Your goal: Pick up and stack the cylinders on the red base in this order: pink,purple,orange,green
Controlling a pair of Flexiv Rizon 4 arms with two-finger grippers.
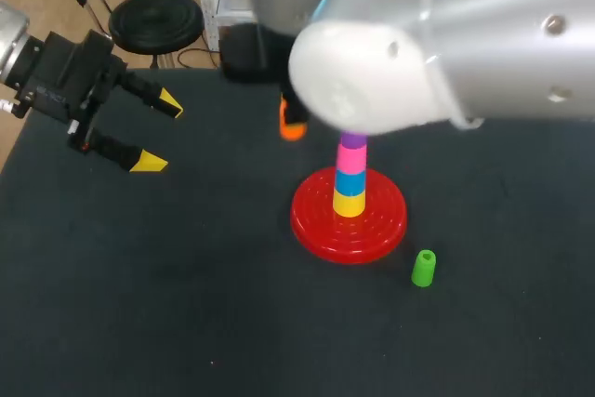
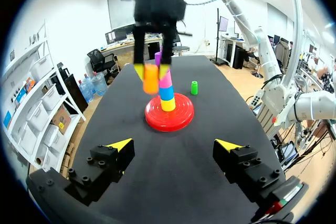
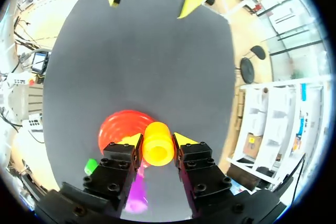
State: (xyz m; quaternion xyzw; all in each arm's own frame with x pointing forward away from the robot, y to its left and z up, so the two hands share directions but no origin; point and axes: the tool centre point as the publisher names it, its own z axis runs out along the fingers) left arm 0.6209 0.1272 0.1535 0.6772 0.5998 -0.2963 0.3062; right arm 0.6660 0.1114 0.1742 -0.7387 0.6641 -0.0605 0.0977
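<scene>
**Orange cylinder in our grip, stack waiting beside it**

Our right gripper (image 3: 156,140) is clamped on the orange cylinder (image 3: 157,149), a yellow-tipped finger pressing each side. It holds the cylinder off the table (image 1: 186,323), just beside the column rising from the red base (image 1: 316,225). That column reads yellow (image 1: 350,203), blue (image 1: 350,179) and pink (image 1: 351,157), with the purple cylinder (image 1: 352,141) on top. The green cylinder (image 1: 423,268) stands alone on the table near the base's rim. Our left gripper (image 1: 160,132) hangs well apart with its fingers spread and nothing between them.

As we judge it, the step in hand is seating orange on purple. In the left wrist view the orange piece sits level with the upper column, not above it, so a sideways move from here risks clipping the stack. We would rise first until the cylinder's underside clears the purple top. Next we would centre it using both the right wrist view and the left wrist view, since our own arm hides much of the column from overhead. The descent should be straight and slow, with the cylinder upright. We would release only once it rests fully on purple, then withdraw straight up.
</scene>
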